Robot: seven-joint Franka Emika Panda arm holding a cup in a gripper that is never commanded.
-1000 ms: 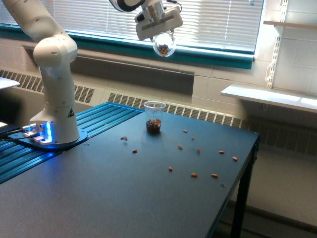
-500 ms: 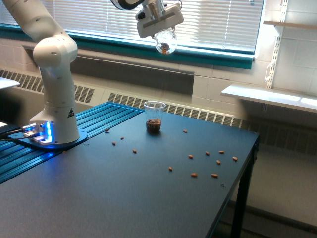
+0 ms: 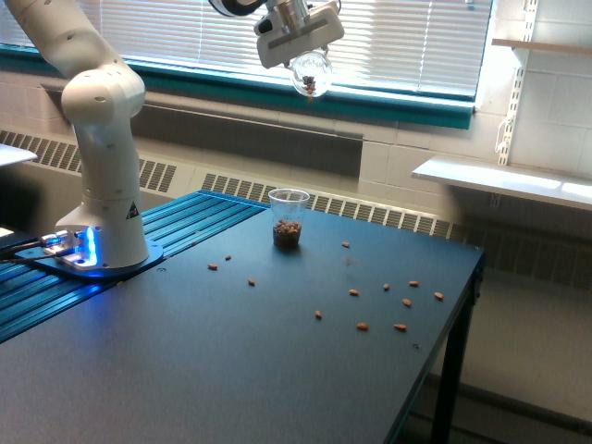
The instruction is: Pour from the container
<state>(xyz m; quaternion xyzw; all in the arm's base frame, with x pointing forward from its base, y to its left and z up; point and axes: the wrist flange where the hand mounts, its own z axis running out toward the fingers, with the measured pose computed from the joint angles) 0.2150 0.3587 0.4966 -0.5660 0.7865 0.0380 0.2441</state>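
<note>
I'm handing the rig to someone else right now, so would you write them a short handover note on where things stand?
Gripper: shut on the container, held tipped high above the table, in front of the window blinds.
Plastic cup: upright on the table below, holding some nuts.
Done: part of the pour. Loose nuts lie scattered on the table, so much of it has missed the cup.
Left: a few pieces remain in the container; probably realign over the cup before finishing, then gather the spill.

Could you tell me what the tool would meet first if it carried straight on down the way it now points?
Probably the bare table top well in front of the plastic cup, nearer the exterior camera; the tool grips the container, and depth is unclear.
</note>
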